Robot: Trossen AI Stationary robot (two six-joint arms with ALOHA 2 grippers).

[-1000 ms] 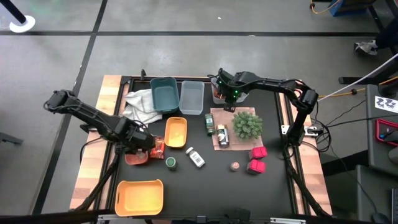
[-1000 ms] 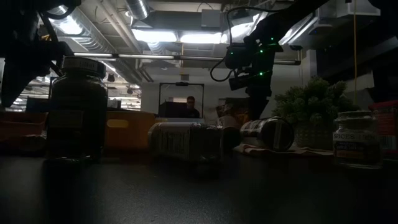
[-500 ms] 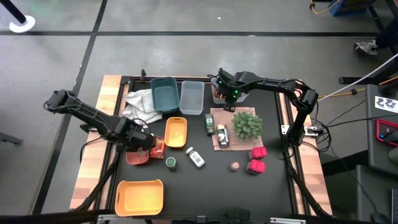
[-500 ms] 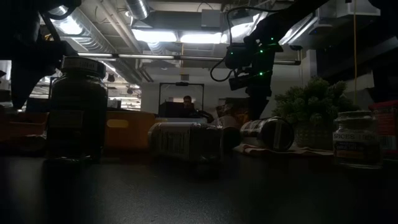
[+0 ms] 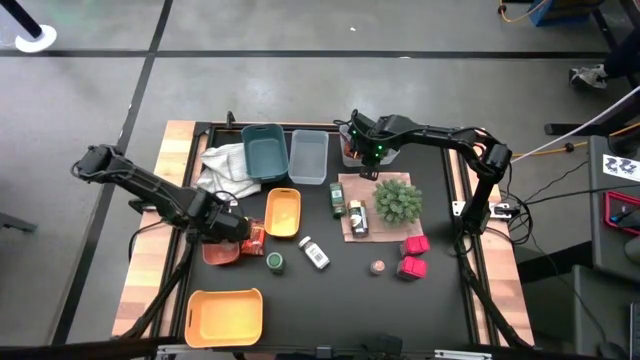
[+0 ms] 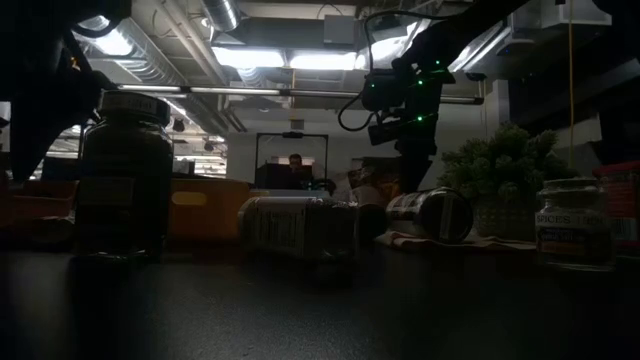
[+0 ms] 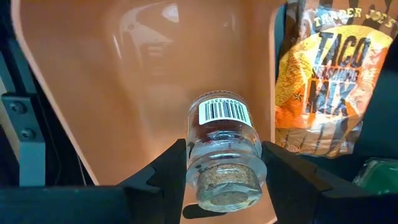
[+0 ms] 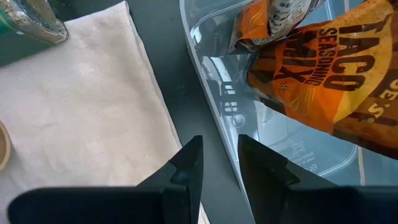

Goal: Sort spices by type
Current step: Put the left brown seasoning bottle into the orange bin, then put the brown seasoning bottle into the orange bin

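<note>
My left gripper (image 5: 233, 230) is at the table's left, over a salmon tray (image 7: 81, 81), shut on a small glass jar (image 7: 225, 146) with a cork-coloured lid. A red-orange taco packet (image 7: 323, 81) lies beside the tray. My right gripper (image 8: 219, 155) is at the far side, slightly open and empty, over the wall of a clear bin (image 8: 286, 149) that holds red-orange packets (image 8: 323, 68). A green-lidded jar (image 5: 274, 262), a white bottle (image 5: 316, 253), a pinkish-lidded jar (image 5: 378, 267) and two magenta boxes (image 5: 413, 255) rest on the table. Two jars (image 5: 347, 207) lie on a beige cloth. My left gripper pinches the jar between its two fingers, on the glass sides just behind the lid (image 7: 193, 168). The jar points away from the wrist, lid end nearest the camera, barcode side up. It is over the salmon tray; whether it touches the tray does not show.
A spiky green plant (image 5: 398, 200) stands on the right part of the beige cloth. An orange tray (image 5: 283, 212), a yellow bin (image 5: 225, 315), a teal bin (image 5: 264, 152), a second clear bin (image 5: 308, 157) and a white rag (image 5: 228, 170) are spread over the left half.
My left gripper has barely moved with the jar, staying over the salmon tray.
</note>
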